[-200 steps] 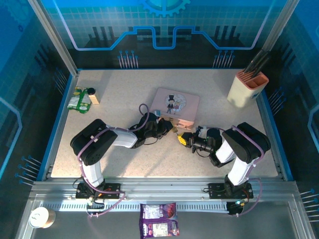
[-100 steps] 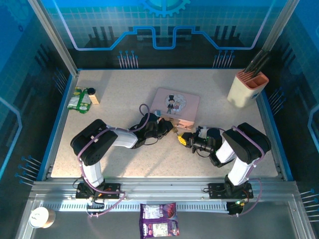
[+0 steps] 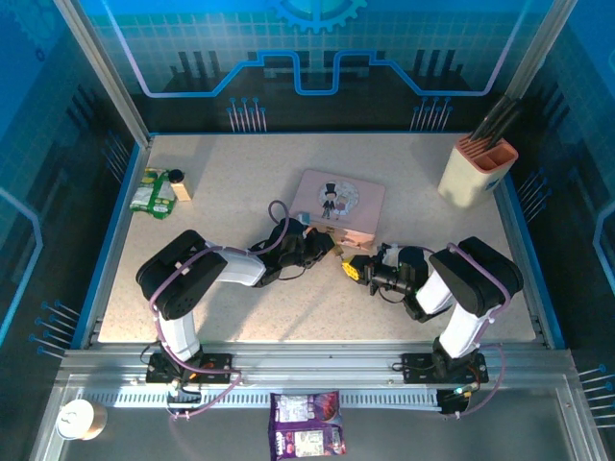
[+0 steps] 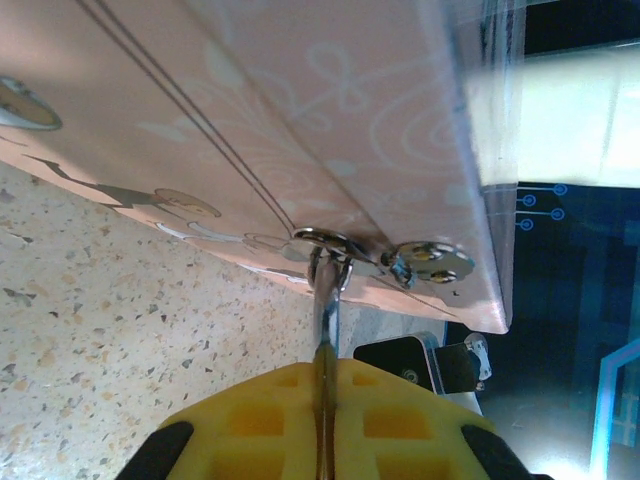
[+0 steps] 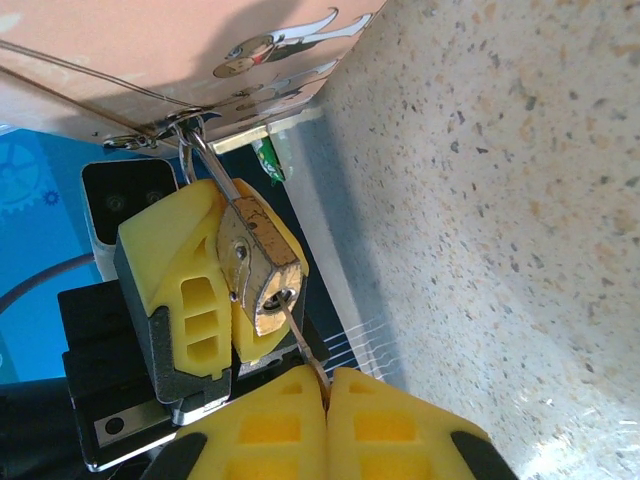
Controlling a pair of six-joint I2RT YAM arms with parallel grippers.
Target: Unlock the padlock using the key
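Robot lab: blue-panelled enclosure [image 3: 317, 58], framed table [image 3: 240, 173]

Padlock [image 5: 258, 270] before box [image 3: 338, 204], between left claw [image 4: 325, 400] and right claw [image 5: 325, 410]

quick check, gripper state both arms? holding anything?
Left gripper: closed, jaws clamped on the padlock.
Right gripper: closed, jaws pinching the key, its tip at the padlock's keyhole.
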